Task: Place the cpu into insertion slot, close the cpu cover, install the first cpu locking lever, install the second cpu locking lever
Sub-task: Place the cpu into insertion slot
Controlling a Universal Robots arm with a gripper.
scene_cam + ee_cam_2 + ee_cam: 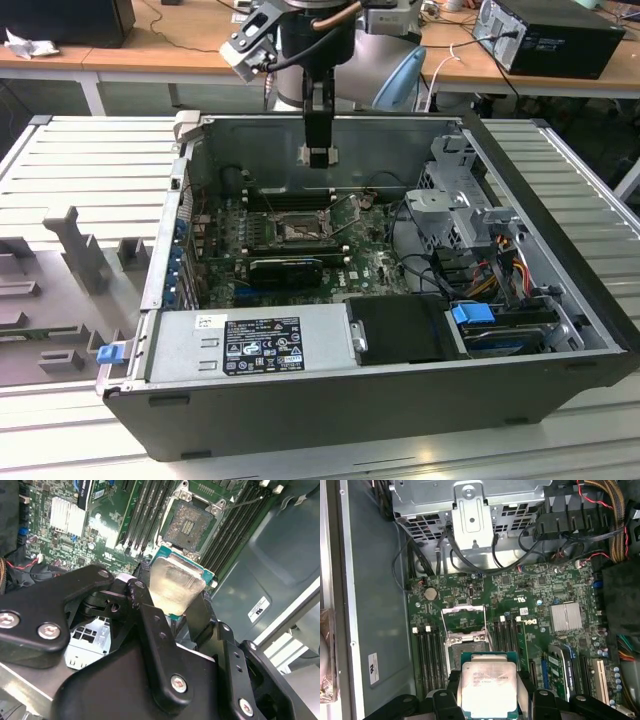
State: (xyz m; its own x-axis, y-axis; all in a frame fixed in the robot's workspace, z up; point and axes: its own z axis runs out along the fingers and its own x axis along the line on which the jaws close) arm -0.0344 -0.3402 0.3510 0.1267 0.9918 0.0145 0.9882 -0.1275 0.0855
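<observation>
1. The jaws of the gripper are pinching the cpu by two opposite edges. The black fingers are pressing against its sides, and its silvery metal top is facing the camera in both wrist views.
2. The slatted metal table is carrying the computer case, which is lying with its open side up.
3. The green motherboard is covering the case floor, reaching from the centre toward 9 o'clock in the exterior view.
4. The grey power supply is sitting at 6 o'clock inside the case, and the perforated drive cage is standing at 3 o'clock.
5. The long black memory slots are running in rows on both sides of the socket.
6. The cpu cover is lying swung open in the first wrist view, between the socket and the drive cage. Green board is showing through its square cut-out.
7. The insertion slot is sitting uncovered near the middle of the motherboard. In the second wrist view its dark contact field is lying exposed inside the grey metal rim.
8. In the exterior view the cpu is hanging at 12 o'clock from the insertion slot, held above the motherboard and apart from the socket. In the second wrist view it is appearing just beside the slot's rim, unseated.
</observation>
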